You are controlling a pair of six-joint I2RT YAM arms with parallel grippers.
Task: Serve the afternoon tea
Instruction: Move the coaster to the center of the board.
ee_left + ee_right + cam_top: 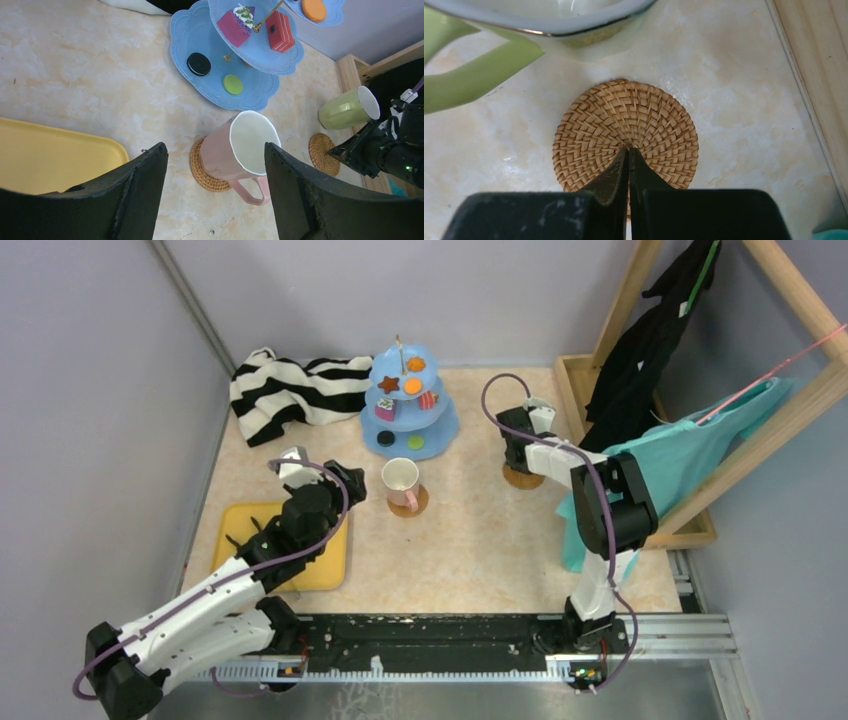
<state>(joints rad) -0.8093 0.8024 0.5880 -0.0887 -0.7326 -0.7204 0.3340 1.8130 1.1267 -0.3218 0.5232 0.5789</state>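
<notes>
My right gripper (629,150) is shut tight with nothing in it. Its tips are just over the bare coaster (624,120). The green cup (539,15) is just past that coaster, not on it, and its handle sticks out to one side. My left gripper (215,150) is open and holds nothing. It hangs near the pink cup (245,145), which sits on its own coaster (202,175).

What could go wrong? If my shut tips drop a bit, they could push the bare coaster away. The green cup is close to my right arm, so a bump could tip it over. If I grab the handle badly, the cup could swing and spill. My left fingers are wide and close to the pink cup — one bad move could knock it off its coaster.

Now I count:
- two cups — one pink, one green
- two coasters
- one blue stand (187,35) with three tiers
- seven treats (279,31) on it, as far as I can see
- one yellow tray (50,155)
- one striped cloth (290,390)
</notes>
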